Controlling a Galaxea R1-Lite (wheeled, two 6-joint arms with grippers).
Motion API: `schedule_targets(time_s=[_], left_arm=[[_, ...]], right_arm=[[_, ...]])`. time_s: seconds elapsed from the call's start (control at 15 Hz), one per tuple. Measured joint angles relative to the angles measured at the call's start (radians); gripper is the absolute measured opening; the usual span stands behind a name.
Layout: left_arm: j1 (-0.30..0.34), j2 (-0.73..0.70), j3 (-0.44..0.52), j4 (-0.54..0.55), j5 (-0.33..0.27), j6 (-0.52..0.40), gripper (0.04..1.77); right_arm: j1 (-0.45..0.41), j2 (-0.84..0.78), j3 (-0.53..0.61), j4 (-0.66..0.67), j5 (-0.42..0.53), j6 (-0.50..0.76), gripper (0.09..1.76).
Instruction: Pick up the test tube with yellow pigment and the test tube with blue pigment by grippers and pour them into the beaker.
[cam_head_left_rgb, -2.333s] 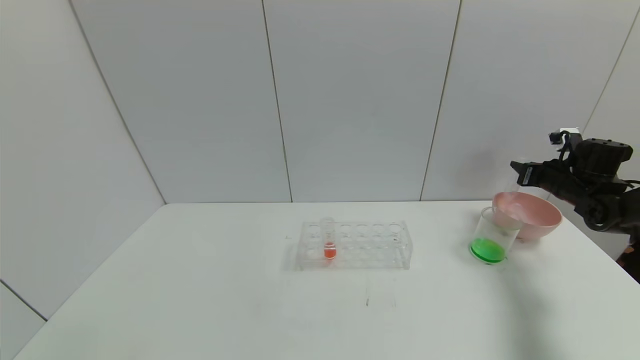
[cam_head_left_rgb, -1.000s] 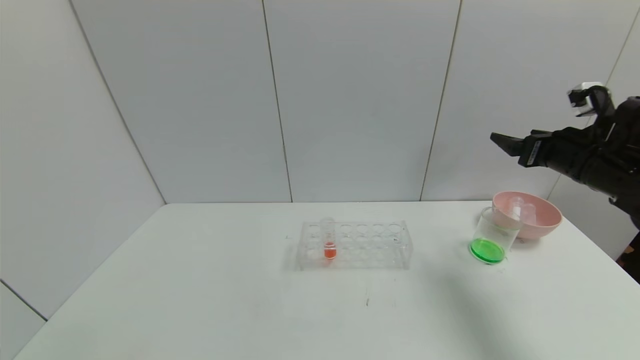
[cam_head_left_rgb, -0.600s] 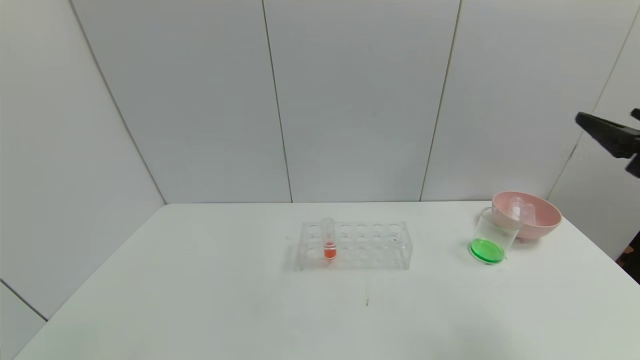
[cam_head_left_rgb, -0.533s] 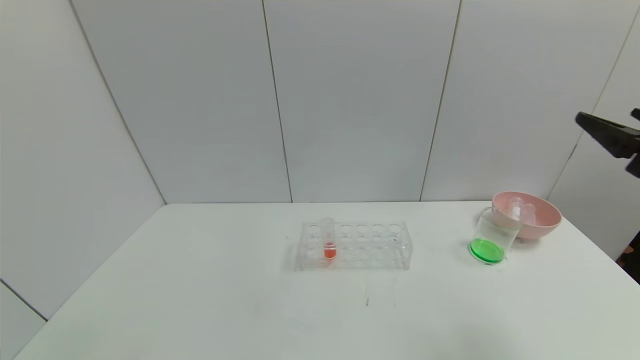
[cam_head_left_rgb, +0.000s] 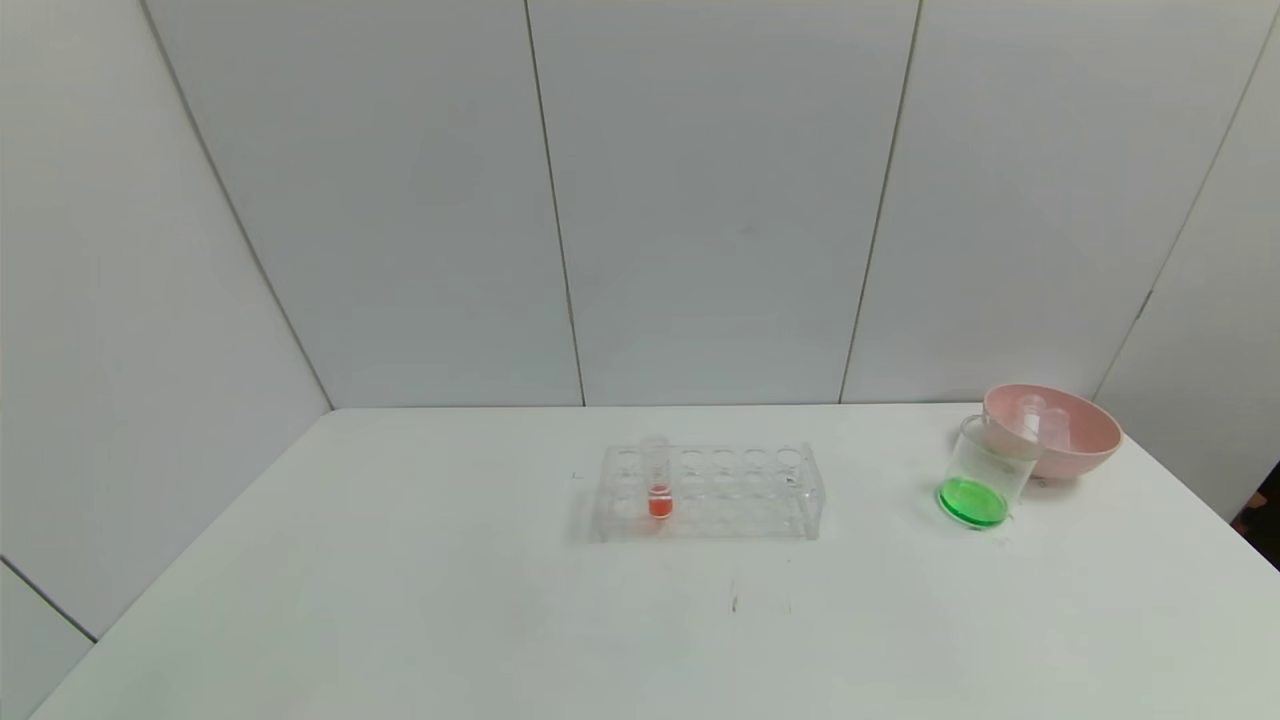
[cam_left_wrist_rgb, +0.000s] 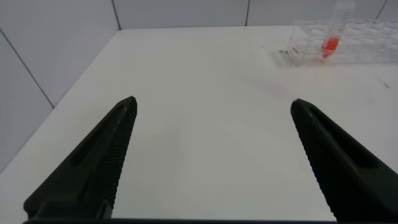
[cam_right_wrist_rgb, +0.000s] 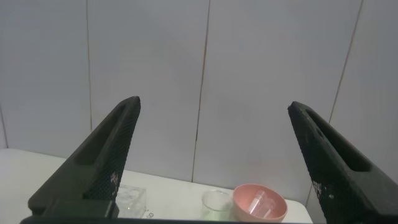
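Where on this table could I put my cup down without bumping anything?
The table's whole left side and front, before the rack, are bare. So is the stretch between rack and beaker. The far right corner is crowded: beaker against pink bowl.

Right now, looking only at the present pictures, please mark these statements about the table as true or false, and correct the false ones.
1. The beaker holds green liquid. True.
2. The rack holds three tubes. False: only one tube stands in it, with red-orange liquid.
3. The beaker stands upright, apart from the pink bowl. False: it tilts and leans against the bowl.
4. Empty clear tubes lie in the pink bowl. True.
5. The right gripper holds a tube. False: its jaws are wide open and empty.
6. The left gripper is open above the table. True.
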Motion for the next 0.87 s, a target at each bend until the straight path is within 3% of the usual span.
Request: schedule_targets(time_s=[0.27,0.53,0.87], left_arm=[[-0.001,0.000,0.000,0.000,0.000,0.000,1.76],[0.000,0.000,0.000,0.000,0.000,0.000,1.76],[0.000,0.000,0.000,0.000,0.000,0.000,1.76]], right_arm=[[0.019,-0.286,0.031,0.209,-0.002,-0.041,1.70],[0.043,-0.495,0.165,0.256,-0.010,-0.121,1.70],[0.049,-0.568,0.412,0.252,-0.123,-0.147,1.70]])
